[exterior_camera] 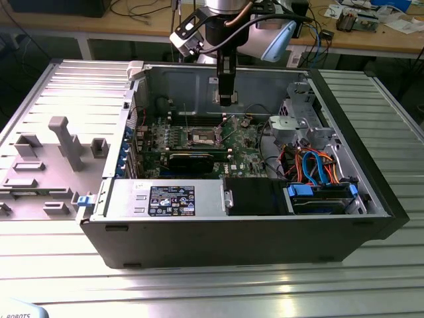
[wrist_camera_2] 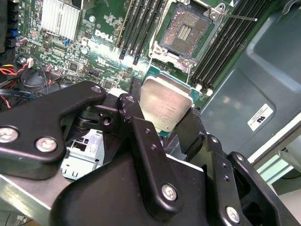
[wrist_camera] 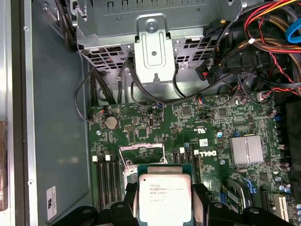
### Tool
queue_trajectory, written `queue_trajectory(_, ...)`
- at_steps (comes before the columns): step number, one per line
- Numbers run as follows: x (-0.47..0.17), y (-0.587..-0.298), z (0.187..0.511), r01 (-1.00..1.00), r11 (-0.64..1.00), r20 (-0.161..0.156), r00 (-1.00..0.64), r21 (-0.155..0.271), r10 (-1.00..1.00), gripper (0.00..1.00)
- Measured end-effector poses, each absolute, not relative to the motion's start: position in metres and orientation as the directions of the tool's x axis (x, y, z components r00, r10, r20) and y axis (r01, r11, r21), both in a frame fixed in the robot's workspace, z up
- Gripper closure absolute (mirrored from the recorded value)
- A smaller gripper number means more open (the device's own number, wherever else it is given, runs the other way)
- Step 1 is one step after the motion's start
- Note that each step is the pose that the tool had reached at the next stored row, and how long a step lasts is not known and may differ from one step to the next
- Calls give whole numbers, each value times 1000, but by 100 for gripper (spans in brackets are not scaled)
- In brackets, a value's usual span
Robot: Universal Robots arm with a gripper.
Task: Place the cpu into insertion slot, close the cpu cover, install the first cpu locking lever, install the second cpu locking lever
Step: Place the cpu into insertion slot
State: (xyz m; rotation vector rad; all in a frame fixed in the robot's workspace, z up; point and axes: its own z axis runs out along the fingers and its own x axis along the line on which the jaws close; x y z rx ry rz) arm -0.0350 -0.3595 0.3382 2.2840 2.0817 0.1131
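Gripper [wrist_camera_2: 162,113] clenched on cpu [wrist_camera: 164,195] by 2 opp. edges, prob. to keep contacts untouched; insertion slot [wrist_camera_2: 184,30] open just beyond it.

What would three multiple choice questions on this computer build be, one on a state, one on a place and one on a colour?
1. The insertion slot is: A) filled; B) covered over; C) open and empty.
2. The cpu is: A) seated in the insertion slot; B) held in the gripper, above the motherboard; C) lying loose, held by nothing.
3. The motherboard is: A) green; B) red; C) white.
Answers: C, its bare dark contacts show in the second wrist view; B, the gripper clamps its edges in both wrist views; A, the board looks green in every view.
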Motion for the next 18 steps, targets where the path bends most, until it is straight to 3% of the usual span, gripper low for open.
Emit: queue_trajectory(18,-43,-359,333,992,-93,23,92,83,996,46)
